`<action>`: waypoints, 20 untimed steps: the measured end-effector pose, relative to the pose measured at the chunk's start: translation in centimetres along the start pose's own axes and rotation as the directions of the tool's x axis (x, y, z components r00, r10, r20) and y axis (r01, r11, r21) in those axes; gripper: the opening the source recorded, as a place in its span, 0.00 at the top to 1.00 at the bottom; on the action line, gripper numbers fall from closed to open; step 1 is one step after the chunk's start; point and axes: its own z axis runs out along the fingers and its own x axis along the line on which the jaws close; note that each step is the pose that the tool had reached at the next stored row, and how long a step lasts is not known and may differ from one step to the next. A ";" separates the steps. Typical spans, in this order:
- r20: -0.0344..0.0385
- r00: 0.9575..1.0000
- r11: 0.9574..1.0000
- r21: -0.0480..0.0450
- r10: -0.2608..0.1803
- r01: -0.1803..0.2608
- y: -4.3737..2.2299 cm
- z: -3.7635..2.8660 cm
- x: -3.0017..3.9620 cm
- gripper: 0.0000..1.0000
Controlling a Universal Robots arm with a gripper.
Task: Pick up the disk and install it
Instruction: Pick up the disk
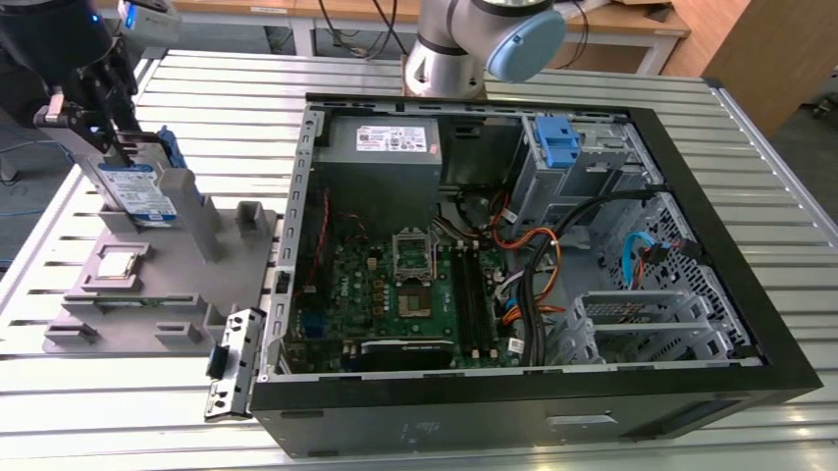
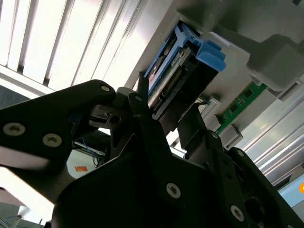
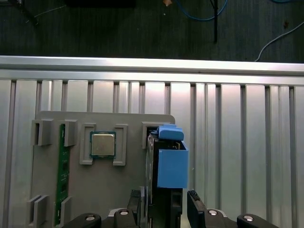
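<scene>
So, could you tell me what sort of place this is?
Probably a robotics lab for computer assembly: an open computer case on a slatted metal table, beside a grey parts holder.

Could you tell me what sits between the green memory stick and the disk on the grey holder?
A silver processor chip, seated in a recess of the grey holder, lies between the green memory stick and the disk, in the first wrist view.

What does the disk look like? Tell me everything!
The disk is a flat silver-grey box with a white-and-blue label and blue plastic rails. It stands upright on edge in the grey holder, at the exterior view's left. The gripper straddles its top.
</scene>
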 end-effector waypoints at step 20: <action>0.000 1.000 1.000 0.000 0.000 0.000 0.00 -0.03 0.07 0.58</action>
